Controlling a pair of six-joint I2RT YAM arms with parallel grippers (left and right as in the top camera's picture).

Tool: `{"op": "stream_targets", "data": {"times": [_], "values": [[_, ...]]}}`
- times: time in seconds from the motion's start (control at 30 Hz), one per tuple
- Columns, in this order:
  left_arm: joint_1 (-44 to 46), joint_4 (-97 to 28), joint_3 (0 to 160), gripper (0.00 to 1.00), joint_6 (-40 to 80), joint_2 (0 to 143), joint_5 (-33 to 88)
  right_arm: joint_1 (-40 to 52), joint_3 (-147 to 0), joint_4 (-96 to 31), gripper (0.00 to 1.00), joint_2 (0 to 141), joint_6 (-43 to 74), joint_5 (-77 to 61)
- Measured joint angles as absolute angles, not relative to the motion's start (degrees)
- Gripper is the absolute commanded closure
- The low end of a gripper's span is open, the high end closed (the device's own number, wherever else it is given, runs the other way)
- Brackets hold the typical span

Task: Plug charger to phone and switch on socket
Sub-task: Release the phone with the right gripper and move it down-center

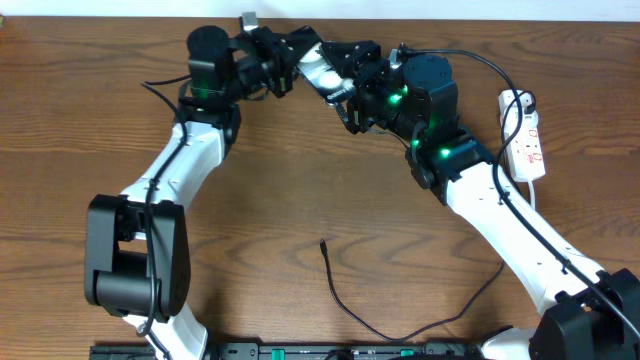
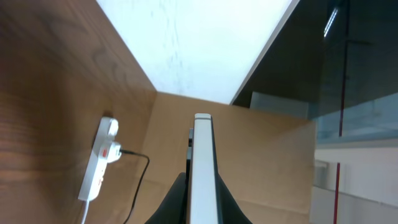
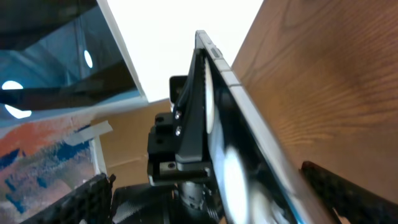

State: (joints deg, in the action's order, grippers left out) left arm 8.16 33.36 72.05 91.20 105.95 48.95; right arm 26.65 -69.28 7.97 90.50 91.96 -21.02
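The phone (image 1: 320, 68) is held in the air over the back middle of the table, between my two grippers. My left gripper (image 1: 290, 62) is shut on it; in the left wrist view the phone (image 2: 202, 143) shows edge-on between the fingers (image 2: 202, 182). My right gripper (image 1: 348, 92) is open, its fingers (image 3: 205, 171) spread wide on either side of the phone (image 3: 230, 155), whose white circles are blurred. The charger's cable (image 1: 350, 305) lies loose on the table, its plug tip (image 1: 322, 242) at the centre. The socket (image 1: 527, 135) lies at the far right.
The socket (image 2: 99, 163) also shows in the left wrist view with a black lead plugged into it. The charger cable loops along the table's front edge towards the right arm. A white wall stands behind the table.
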Motion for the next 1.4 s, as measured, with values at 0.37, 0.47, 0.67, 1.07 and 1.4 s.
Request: {"op": "stream_targets", "data": {"times": [0.37,0.47,0.67,1.07,1.4], "values": [[-0.99,33.39,72.05,0.93,91.26,105.95,51.42,26.55,-69.28,7.25,0.01,90.50,83.29,-21.02],[-4.54,33.39,72.05,0.93,91.26,105.95,53.76,26.44,-69.30,4.93,0.01,90.50,78.96,-21.02],[-11.60,33.39,72.05,0.93,91.26,105.95,60.03,26.37,-69.32,1.89,0.01,90.50,66.63,-21.02],[-18.17,33.43,72.05,0.92,91.24,105.95,70.94,27.38,-70.96,-13.21,0.01,90.54,49.08,-20.38],[-19.51,33.47,72.05,0.93,91.24,105.95,75.77,36.49,-82.43,-40.73,0.01,93.73,36.97,-10.17]]}}
